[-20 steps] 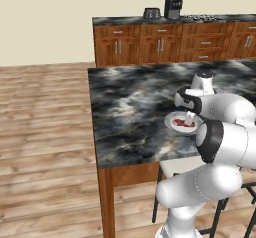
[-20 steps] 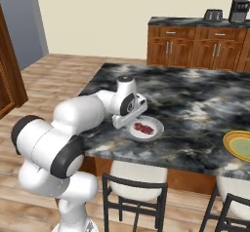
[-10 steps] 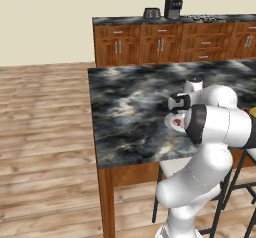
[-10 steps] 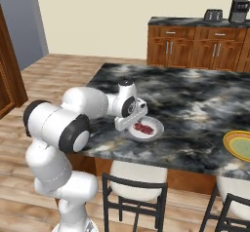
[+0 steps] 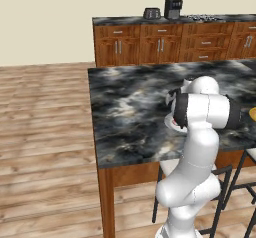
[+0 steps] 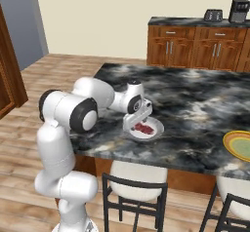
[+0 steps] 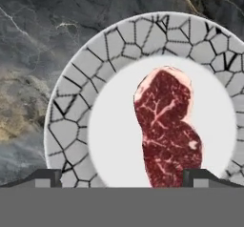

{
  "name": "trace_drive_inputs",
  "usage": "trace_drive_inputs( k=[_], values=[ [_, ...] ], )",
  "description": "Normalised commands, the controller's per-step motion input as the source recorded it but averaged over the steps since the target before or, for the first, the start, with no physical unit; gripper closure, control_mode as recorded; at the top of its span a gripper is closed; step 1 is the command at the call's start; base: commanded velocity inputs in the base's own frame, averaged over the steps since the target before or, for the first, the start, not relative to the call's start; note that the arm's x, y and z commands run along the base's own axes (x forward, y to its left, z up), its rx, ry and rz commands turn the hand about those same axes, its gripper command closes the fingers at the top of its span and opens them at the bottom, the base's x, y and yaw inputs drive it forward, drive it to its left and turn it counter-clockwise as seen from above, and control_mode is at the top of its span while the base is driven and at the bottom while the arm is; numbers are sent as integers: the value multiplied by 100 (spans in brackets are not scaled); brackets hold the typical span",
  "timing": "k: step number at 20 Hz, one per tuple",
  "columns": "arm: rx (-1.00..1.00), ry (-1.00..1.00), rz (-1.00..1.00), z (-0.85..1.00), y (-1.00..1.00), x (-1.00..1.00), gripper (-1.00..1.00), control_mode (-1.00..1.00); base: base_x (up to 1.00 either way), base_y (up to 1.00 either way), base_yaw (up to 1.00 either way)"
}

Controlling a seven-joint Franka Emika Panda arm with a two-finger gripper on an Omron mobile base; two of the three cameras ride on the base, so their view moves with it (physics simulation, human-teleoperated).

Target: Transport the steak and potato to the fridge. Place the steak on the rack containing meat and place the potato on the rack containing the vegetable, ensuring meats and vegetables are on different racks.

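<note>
The steak [image 7: 164, 126], a red-pink marbled slab, lies on a white plate with a grey mosaic rim [image 7: 76, 126] on the dark marble island. In the hand view my gripper [image 7: 123, 178] is open, and its two dark fingertips [image 7: 47, 177] straddle the near edge of the plate with the steak's lower end showing between them. From the right base view the gripper [image 6: 138, 121] hangs just over the left side of the plate [image 6: 157, 128], with the steak [image 6: 144, 127] beside it. In the left base view my arm covers most of the plate [image 5: 171, 124], with the gripper [image 5: 172, 107] above it. The potato and the fridge racks are out of view.
A yellow-green plate [image 6: 239, 145] sits at the island's right edge. Stools [image 6: 134, 187] stand under the near edge of the island. Wooden cabinets with a toaster [image 5: 151, 13] and a coffee maker [image 5: 173, 8] line the back wall. A brown wood frame [image 6: 10, 75] stands far left.
My elbow has swung up and over in front of the plate, and the hand has come down closer to the plate. The jaws have stayed wide. The steak has not moved.
</note>
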Motion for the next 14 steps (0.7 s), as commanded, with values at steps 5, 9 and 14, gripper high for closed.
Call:
trace_drive_inputs(
  k=[5, 9, 14],
  values=[
    [0, 5, 7, -31, -4, 26, -100, -100, 0, 0, 0],
    [0, 8, 4, -36, 0, 4, -100, -100, 0, 0, 0],
    [0, 2, 2, -25, 0, 11, -100, -100, 0, 0, 0]
  ],
)
